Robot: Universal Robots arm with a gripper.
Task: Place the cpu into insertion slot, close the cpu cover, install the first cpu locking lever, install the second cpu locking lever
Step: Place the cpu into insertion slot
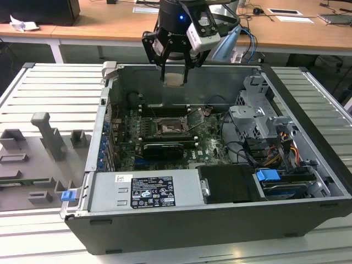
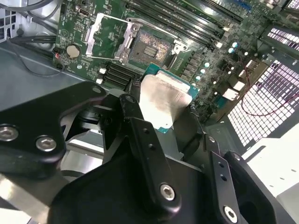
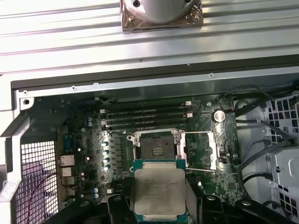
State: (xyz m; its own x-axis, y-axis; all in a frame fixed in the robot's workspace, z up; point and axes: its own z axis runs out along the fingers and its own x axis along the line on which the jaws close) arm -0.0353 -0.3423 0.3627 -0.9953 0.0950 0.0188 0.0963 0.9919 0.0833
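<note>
The pincer [image 1: 175,70] is closed on the cpu [image 1: 175,80], with black fingers [image 2: 138,126] clamping two opposite edges. The cpu [image 3: 160,189] is a thin, near-square plate: a matte beige-silver lid on a green substrate rim, lid facing back toward the pincer and edges square with the slot's. The insertion slot [image 1: 168,127] (dark pin field, silver rim) lies below the pincer, well apart, in the open computer case [image 1: 165,225]. The first wrist view shows the cpu cover [image 3: 213,156], a silver windowed frame, swung open beside the slot. The exterior view shows the ribbed grey surface [image 1: 55,93].
</note>
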